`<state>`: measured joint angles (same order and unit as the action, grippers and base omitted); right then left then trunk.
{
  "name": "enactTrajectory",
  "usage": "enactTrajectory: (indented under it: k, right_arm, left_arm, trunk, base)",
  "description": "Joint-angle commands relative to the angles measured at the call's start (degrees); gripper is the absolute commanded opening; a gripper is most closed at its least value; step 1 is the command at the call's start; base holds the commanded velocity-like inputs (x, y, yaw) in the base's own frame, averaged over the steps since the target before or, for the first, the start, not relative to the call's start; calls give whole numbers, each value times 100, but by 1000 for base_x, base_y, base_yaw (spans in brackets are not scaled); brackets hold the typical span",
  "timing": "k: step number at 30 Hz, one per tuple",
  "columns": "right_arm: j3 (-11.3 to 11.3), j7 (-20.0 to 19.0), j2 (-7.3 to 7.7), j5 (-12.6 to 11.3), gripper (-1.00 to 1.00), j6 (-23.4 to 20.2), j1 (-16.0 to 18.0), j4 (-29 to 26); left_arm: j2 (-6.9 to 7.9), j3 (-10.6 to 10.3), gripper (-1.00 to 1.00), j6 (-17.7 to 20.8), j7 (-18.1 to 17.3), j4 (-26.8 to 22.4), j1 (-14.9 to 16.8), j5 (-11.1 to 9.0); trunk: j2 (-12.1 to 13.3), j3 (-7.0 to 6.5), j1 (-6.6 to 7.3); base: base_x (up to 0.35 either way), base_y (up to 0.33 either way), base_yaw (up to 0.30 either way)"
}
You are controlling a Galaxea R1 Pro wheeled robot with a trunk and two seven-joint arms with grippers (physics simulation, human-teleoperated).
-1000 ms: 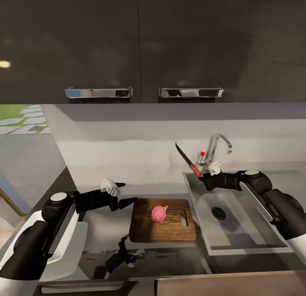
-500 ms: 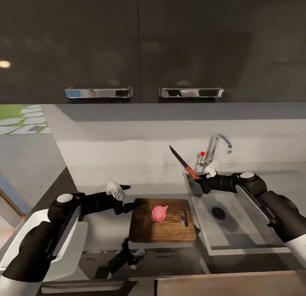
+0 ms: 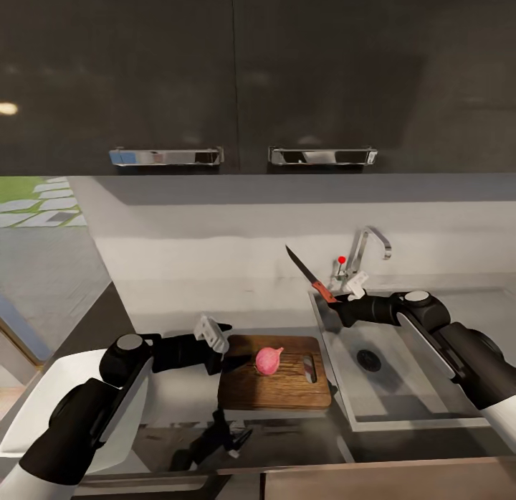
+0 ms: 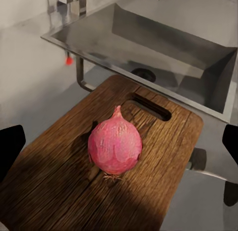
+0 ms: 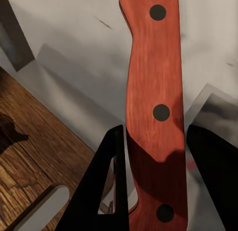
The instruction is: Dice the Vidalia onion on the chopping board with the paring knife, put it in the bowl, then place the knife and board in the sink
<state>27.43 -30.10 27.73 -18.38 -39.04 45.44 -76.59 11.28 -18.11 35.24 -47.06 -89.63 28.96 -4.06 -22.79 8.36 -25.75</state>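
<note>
Since a second ago the left gripper [image 3: 215, 336] has slid in to the chopping board's [image 3: 276, 385] far-left corner, its fingers spread and empty, while the right gripper [image 3: 338, 305] has eased the paring knife [image 3: 309, 275] slightly toward the board. That gripper is clamped on the red handle, blade raised above the gap between board and sink [image 3: 401, 407]. The Vidalia onion [image 3: 269, 359] sits whole at the board's middle, so dicing looks to be in hand: next, steady the onion and bring the blade down onto it. The sink basin holds nothing beside the board.
</note>
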Motion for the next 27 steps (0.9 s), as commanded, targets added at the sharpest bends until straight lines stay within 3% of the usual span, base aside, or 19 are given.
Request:
enactTrajectory:
  k: [1,9,27]
  right_arm:
    - [8,6,4,-26,-100,-29,8,-4]
    - [0,21,-191,-23,-100,-33,8,-2]
    - [-1,13,-217,-25,-100,-35,8,0]
  left_arm:
    - [5,-10,100,51,12,-3,6,-42]
    - [-14,-296,100,68,21,-4,5,-42]
    - [156,-252,100,82,21,119,8,-41]
  trunk:
    - [-13,13,-4]
    - [-13,13,-4]
    - [-13,13,-4]
  base:
    - [0,0,0]
    - [0,0,0]
    - [0,0,0]
